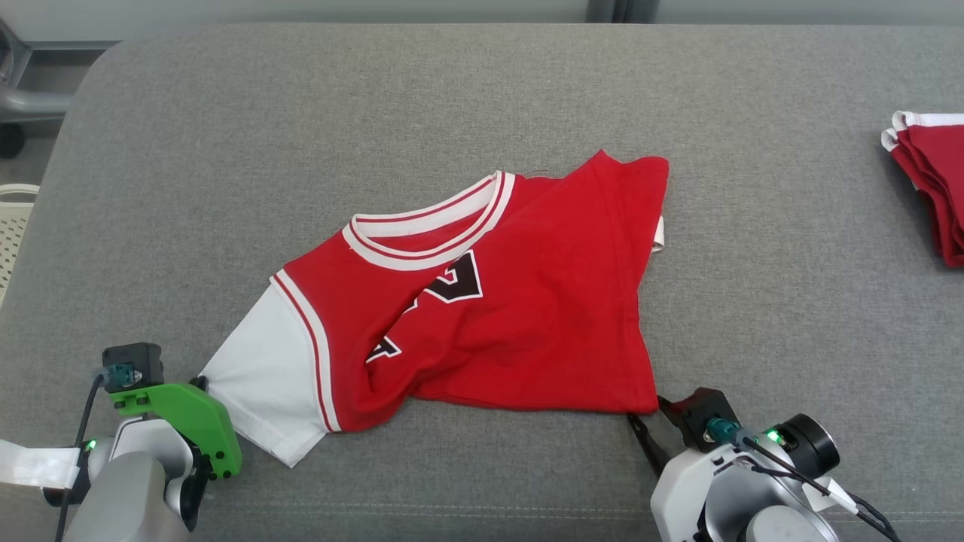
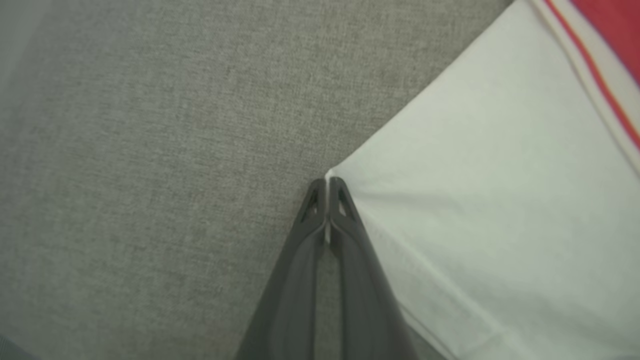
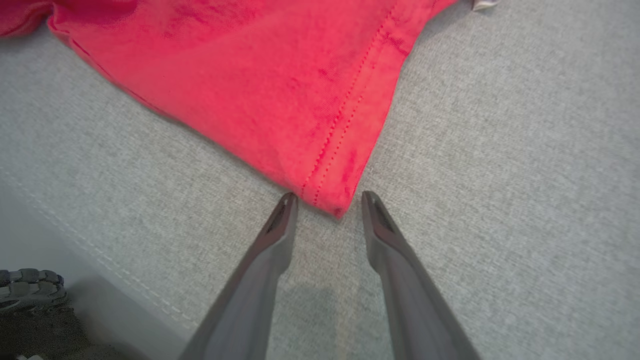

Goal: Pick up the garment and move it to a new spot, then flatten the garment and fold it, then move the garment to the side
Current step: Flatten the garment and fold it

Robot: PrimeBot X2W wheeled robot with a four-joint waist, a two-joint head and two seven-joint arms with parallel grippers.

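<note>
1. Location of item: the garment point(image 1: 482, 331), a red jersey with white sleeves, striped trim and a dark number on the chest, lies near the middle of the grey cushion point(image 1: 226, 150). It is rumpled rather than flat, and its right part is folded over the body.
2. Orientation: the collar points away from the robot. One white sleeve point(image 1: 263, 384) extends toward the lower left of the head view, and the red hem corner point(image 1: 649, 403) lies at the lower right.
3. Left gripper point(image 2: 327, 187): the jaws are pressed together on the outer corner of the white sleeve point(image 2: 500, 200), with a sliver of white cloth visible between the fingers. In the head view this gripper point(image 1: 202, 385) sits under a green bracket point(image 1: 188, 421) at the sleeve tip.
4. Right gripper point(image 3: 327, 202): the jaws stand apart, one fingertip on each side of the red hem corner point(image 3: 335, 200). Both tips are at cushion level and no cloth is clamped. The head view shows this gripper point(image 1: 646, 408) touching or just beside that corner.
5. Surroundings: a stack of folded red garments point(image 1: 930, 188) lies at the far right edge of the cushion, well apart from the jersey. A pale perforated basket point(image 1: 11, 226) shows at the left edge.
</note>
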